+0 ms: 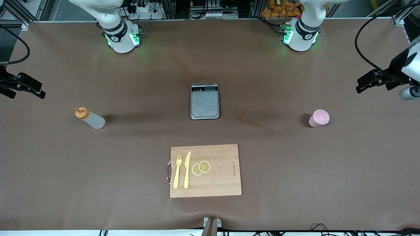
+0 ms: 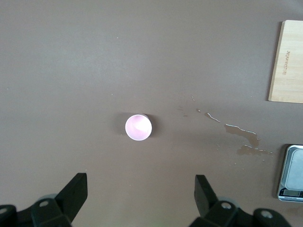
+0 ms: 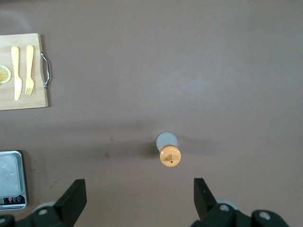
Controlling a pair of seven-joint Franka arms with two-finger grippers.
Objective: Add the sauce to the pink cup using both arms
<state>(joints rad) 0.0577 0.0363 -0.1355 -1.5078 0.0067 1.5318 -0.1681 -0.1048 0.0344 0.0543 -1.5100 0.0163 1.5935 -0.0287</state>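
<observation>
The sauce (image 1: 89, 118) is a whitish squeeze bottle with an orange cap, standing upright toward the right arm's end of the table. The pink cup (image 1: 319, 118) stands upright toward the left arm's end. My right gripper (image 1: 34, 89) hangs high over the table's edge at its own end, open and holding nothing; in its wrist view the sauce (image 3: 169, 151) lies ahead of the spread gripper (image 3: 140, 194). My left gripper (image 1: 364, 83) hangs high at its end, open too, with the pink cup (image 2: 138, 127) below and ahead of the gripper (image 2: 141, 189). Neither touches anything.
A grey scale (image 1: 204, 101) sits at the table's middle. Nearer the front camera lies a wooden cutting board (image 1: 223, 170) with a yellow fork, a knife and lemon slices. A wet streak (image 1: 249, 122) marks the table between scale and cup.
</observation>
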